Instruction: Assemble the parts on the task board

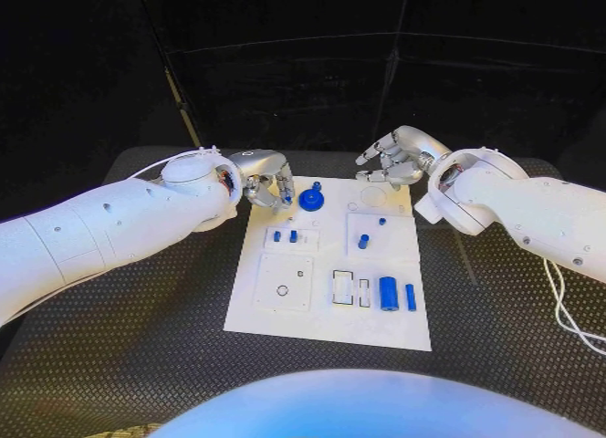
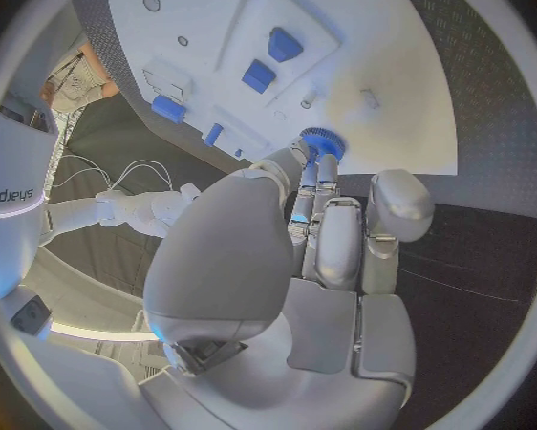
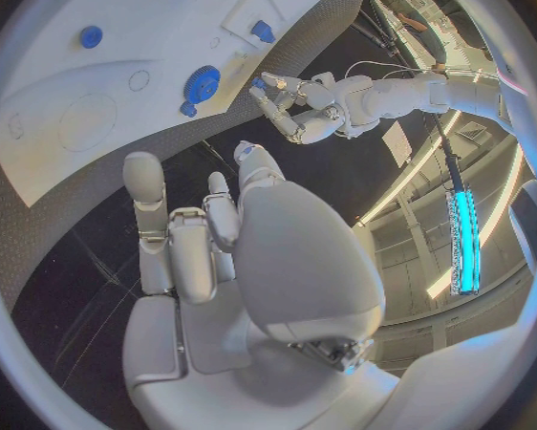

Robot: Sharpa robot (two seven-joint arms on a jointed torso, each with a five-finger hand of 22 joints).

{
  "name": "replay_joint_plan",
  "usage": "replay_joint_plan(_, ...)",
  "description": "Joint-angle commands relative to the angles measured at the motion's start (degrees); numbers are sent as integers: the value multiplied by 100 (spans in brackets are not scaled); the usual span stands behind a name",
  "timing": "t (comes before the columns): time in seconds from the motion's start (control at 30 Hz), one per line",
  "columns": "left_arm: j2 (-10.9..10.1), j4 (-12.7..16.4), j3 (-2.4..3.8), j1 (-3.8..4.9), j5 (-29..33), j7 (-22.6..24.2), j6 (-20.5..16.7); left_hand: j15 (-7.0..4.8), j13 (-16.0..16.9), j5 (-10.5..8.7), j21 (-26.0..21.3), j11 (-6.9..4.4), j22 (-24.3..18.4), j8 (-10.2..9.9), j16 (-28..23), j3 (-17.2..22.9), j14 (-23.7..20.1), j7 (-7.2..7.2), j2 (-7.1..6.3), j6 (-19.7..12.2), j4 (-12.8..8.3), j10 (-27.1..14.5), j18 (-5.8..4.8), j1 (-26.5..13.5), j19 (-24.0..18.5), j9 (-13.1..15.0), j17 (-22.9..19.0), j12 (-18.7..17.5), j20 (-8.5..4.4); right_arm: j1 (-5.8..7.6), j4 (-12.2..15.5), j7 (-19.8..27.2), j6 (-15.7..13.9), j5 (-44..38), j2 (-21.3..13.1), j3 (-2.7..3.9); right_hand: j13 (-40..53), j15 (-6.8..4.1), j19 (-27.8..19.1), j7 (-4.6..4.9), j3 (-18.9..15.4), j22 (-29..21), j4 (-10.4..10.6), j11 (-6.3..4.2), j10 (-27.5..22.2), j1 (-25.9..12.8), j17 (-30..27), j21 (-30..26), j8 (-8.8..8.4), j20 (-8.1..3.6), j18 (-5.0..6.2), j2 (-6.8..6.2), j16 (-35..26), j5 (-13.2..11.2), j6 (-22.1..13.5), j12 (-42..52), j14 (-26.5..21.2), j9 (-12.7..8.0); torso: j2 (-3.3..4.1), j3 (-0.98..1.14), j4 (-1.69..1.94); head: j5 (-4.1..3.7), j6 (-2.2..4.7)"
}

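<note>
The task board [image 1: 332, 315] is a white plate that lies flat in the middle of the black table [image 1: 145, 365]. Small blue parts sit on it. A round blue gear [image 1: 311, 199] with a little knob on top sits at the far edge of the board, a bit left of the middle. In the left wrist view the same gear [image 2: 322, 143] is just past the tips of the left hand's fingers. Two small blue pegs [image 1: 285, 236] stand side by side in a raised white block on the left part of the board. Two more blue pegs stand in a white block to the right of them. Near the front right of the board lie a fat blue roller [image 1: 387, 293] and a thin blue bar [image 1: 411, 297], next to each other. The left hand [image 1: 266, 189] is at the far left corner of the board, just beside the gear. Its fingers [image 2: 329, 229] are curled and close together, and I cannot tell if they touch the gear. It holds a small blue part at its fingertips. The right hand [image 1: 398, 157] hangs over the far right corner of the board. Its fingers [image 3: 161, 220] are bent and a little apart, and there is nothing in them. The two hands are well apart, with the gear between them.
</note>
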Motion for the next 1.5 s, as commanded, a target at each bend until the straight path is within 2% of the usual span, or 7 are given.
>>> replay_joint_plan(0.03,-23,22,4,-55,160,-46,155,-19,-6,-8,12,-6,3,-24,20,7,152,10,-5,32,43,55,-41,-75,-17,-10,-13,-35,-38,5,6,51,32,-4,7,3,5,-23,-43,-10,19,-1,16,9,-23,22,64,-33,11,4,84,10,-17,14,35,4,289,2,6,0,-12,11,1)
replay_joint_plan(0.1,-23,12,5,-80,171,-45,161,-19,-6,-8,12,-6,3,-25,19,7,152,10,-8,32,45,56,-41,-78,-18,-11,-16,-37,-38,3,5,51,34,-4,9,3,5,-23,-43,-10,19,-1,16,9,-23,22,64,-33,11,4,84,10,-17,14,35,4,289,2,7,-5,-12,17,1)
replay_joint_plan(0.27,1,-25,6,-140,187,-34,159,-19,-6,-8,12,-6,3,-25,19,7,152,10,-8,32,45,56,-41,-78,-18,-11,-16,-37,-38,1,6,50,37,-4,11,3,5,-23,-43,-10,19,-1,16,9,-23,22,64,-33,11,4,84,10,-17,14,35,4,289,2,7,3,-23,19,1)
replay_joint_plan(0.6,88,-94,7,-187,193,-41,184,-19,-7,-8,6,-6,0,-31,16,10,150,11,-17,31,45,57,-39,-80,-22,-14,-24,-45,-37,1,9,48,36,-4,14,3,5,-23,-43,-10,19,-1,16,9,-23,22,64,-33,11,4,84,10,-17,14,35,4,289,2,7,7,-17,7,1)
replay_joint_plan(0.87,147,-143,7,-200,194,-61,245,-19,-7,-8,2,-7,-2,-35,18,18,149,11,-16,32,43,59,-38,-75,-25,-17,-24,-51,-37,1,13,44,39,-4,14,3,5,-23,-43,-10,19,-1,16,9,-23,22,64,-33,11,4,84,10,-17,14,35,4,289,2,5,3,-22,1,1)
replay_joint_plan(1.03,174,-177,7,-202,194,-82,294,-19,-7,-8,1,-7,-1,-39,18,26,148,10,-19,34,38,61,-38,-68,-27,-19,-26,-57,-36,1,15,44,39,-4,14,3,5,-23,-43,-10,19,-1,16,9,-23,22,64,-33,11,4,84,10,-17,14,35,4,289,2,6,0,-13,-5,1)
replay_joint_plan(1.5,241,-292,6,-203,194,-152,429,-19,-7,-8,-8,-7,-6,-48,22,40,148,10,-23,33,31,60,-35,-56,-33,-24,-25,-70,-36,1,19,46,40,-4,15,3,5,-23,-43,-10,19,-1,16,9,-23,22,64,-33,11,4,84,10,-17,14,35,4,289,2,9,1,-18,-12,1)
